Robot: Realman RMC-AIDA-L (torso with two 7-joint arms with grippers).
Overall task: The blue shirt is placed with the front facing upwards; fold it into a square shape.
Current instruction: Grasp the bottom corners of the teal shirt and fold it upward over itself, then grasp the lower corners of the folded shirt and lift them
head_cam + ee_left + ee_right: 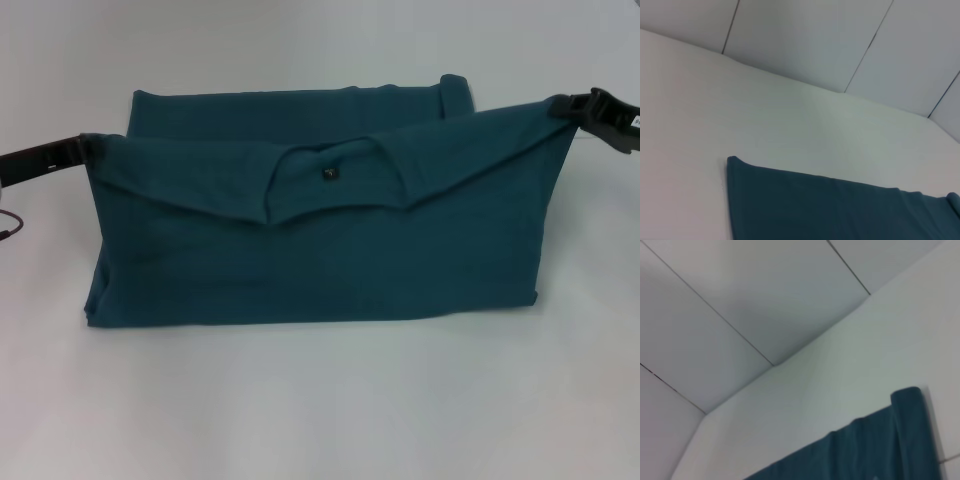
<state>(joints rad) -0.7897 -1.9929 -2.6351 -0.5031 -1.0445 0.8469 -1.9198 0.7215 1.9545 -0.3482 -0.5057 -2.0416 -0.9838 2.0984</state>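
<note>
Blue shirt [320, 260]: mid-counter [320, 420], neck edge lifted and drawn toward the far edge, collar sagging. Left gripper [82, 148] and right gripper [572, 108]: each pinching one upper corner. Risk: uneven travel skews the fold; a slipped corner drops it.

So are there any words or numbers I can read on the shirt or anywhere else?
None can be read.
The blue shirt shows no print on the cloth facing up.
The small dark label at its neck has a tiny pale mark, too small to read.
The right gripper has a pale patch at the picture's edge, too cut off to read.
The left gripper, the table and the wall panels show no writing.
</note>
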